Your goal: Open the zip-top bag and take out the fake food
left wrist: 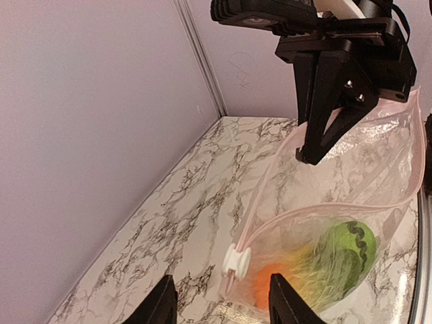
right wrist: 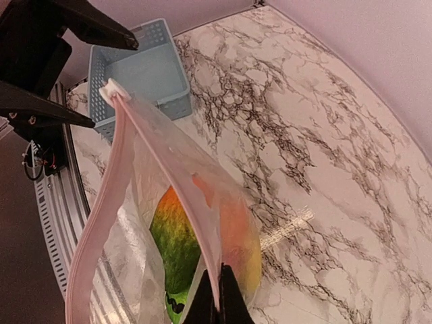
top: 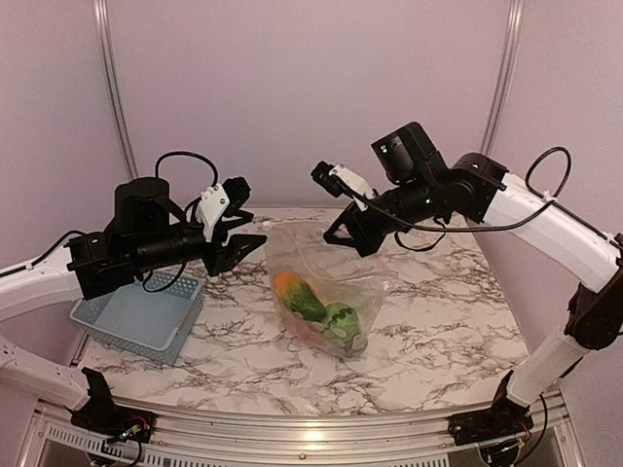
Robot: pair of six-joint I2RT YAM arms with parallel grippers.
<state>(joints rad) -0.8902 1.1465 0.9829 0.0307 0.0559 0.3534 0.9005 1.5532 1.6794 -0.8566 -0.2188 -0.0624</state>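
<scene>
Your right gripper (right wrist: 217, 298) is pinched tight on one pink edge of the zip-top bag (top: 313, 261) and holds that edge up in the air. From the pinch, the pink zip strip runs across to the white slider (left wrist: 236, 260) at the far end of the bag's mouth. The two sides of the strip are apart between the pinch and the slider, so the mouth is open there. Your left gripper (left wrist: 223, 291) is spread wide and holds nothing. The slider sits right at the gap between its two fingers. You cannot tell whether a finger touches it. The bottom of the bag hangs above the bench (top: 443, 336), about in the middle, between your two arms. The fake food (top: 316, 309) is all inside the bag, down low in a heap. You can see an orange ball (top: 285, 282) and a green vegetable (top: 341, 319) with dark marks through the clear plastic. The other pieces are too blurry to tell apart. A blue basket (top: 136, 319) sits on the bench on your left side, under your left arm and apart from the bag.
</scene>
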